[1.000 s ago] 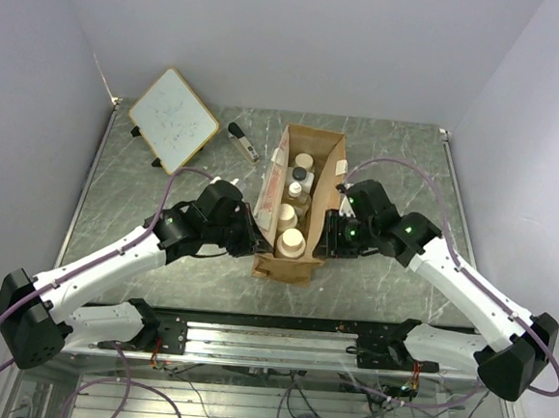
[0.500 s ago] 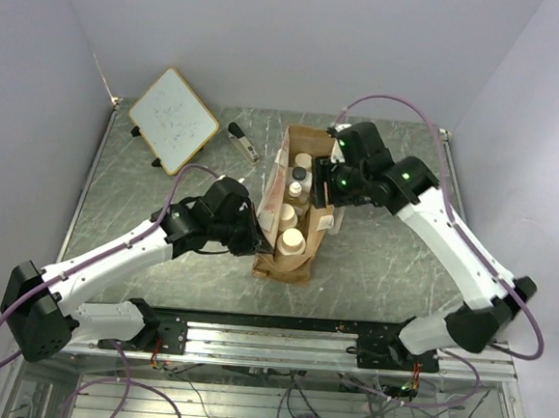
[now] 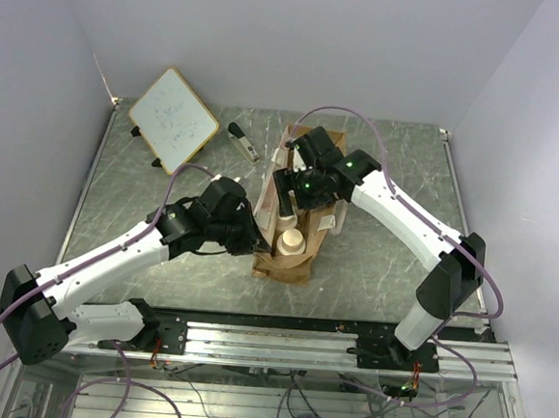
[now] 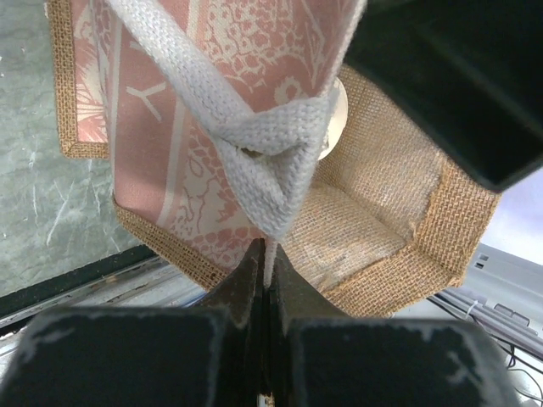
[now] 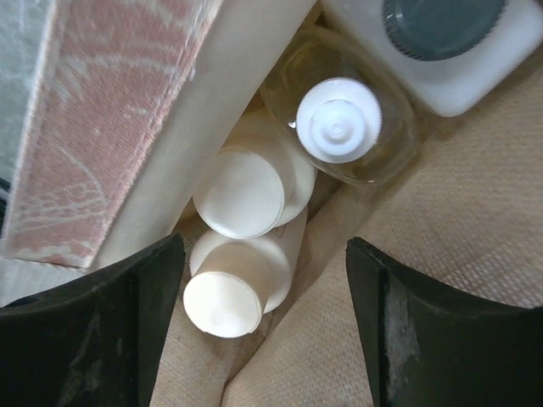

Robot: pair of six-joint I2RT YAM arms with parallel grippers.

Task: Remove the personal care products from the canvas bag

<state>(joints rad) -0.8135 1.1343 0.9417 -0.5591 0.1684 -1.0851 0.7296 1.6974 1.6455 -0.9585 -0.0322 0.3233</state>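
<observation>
The canvas bag (image 3: 331, 141) lies open at mid-table, its mouth held wide. My left gripper (image 3: 256, 236) is shut on the bag's cream handle strap (image 4: 254, 144) at the left rim, and the strap is pinched between the jaw tips (image 4: 269, 259). My right gripper (image 3: 291, 186) is open and empty over the bag's mouth (image 5: 267, 331). Below it lie two cream-capped bottles (image 5: 223, 303) (image 5: 239, 193), a translucent bottle with a white cap (image 5: 338, 120) and a black-capped white bottle (image 5: 444, 25). One beige cap (image 3: 291, 240) shows in the top view.
A wood-framed whiteboard (image 3: 173, 118) leans at the back left. A small black-and-silver tool (image 3: 243, 141) lies beside the bag's far left corner. The metal rail (image 3: 279, 340) runs along the near edge. Walls close in the table on three sides.
My right arm swung from the bag's right side up and over to above its mouth, open. My left gripper kept its hold on the strap.
</observation>
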